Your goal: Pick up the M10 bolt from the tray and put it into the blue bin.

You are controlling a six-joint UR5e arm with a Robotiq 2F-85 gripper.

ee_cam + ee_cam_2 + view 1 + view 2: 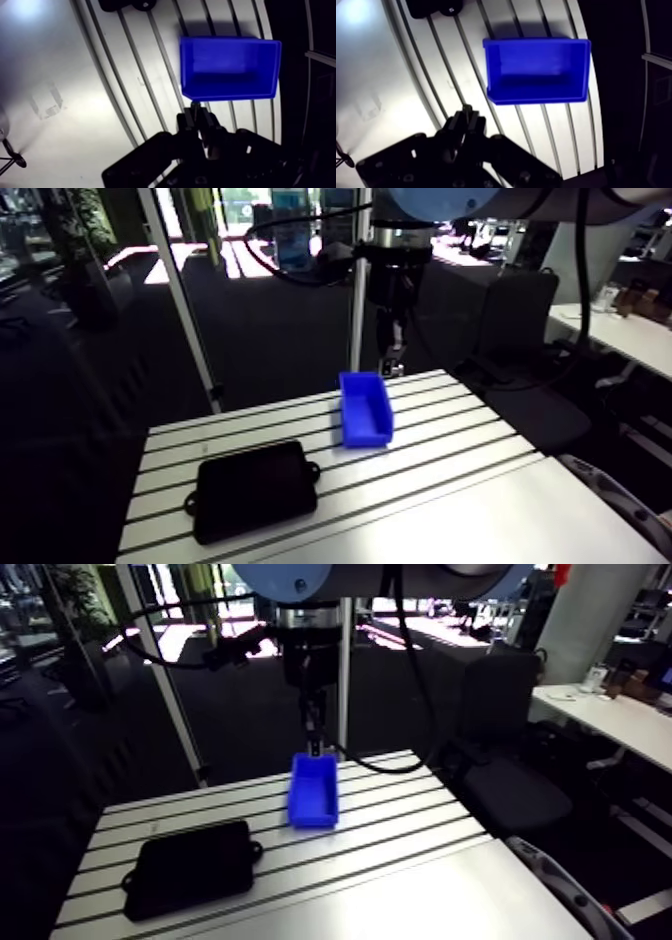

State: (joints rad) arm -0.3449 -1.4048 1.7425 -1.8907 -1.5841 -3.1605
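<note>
Wrist view is showing the gripper (197, 109) with jaws standing narrow, fingers (189, 122) nearly together. What is sitting between them is too dark to read here. Arm view is showing a small pale bit at the fingertips. I am judging that to be the M10 bolt (387, 369), pinched there, not certain.

The tips are lining up with the outer wall of the blue bin (230, 94), near one corner, and are not hanging over its opening. Height above the bin: cannot tell.

**Risks**
- Letting go here is likely sending the bolt onto the bin's rim or outside the bin, because the tips are sitting at the wall rather than inside it.
- A bolt landing beside the bin is likely rolling along the slots of the table (450, 488) and off the edge.
- Coming down here is risking a finger clipping the bin's wall and shoving or tipping it, since the bin looks loose.
- A thin pinch is risking the bolt twisting or slipping out.

**Room**
- The bin's inside is looking bare, with open space toward its middle.
- The table edge is running close behind the bin on the gripper's side.
- An upright post (358, 308) is standing just beyond the bin there, so room is tight that way.
- The black tray (255, 488) is lying well apart from the bin, with bare table between.
</note>
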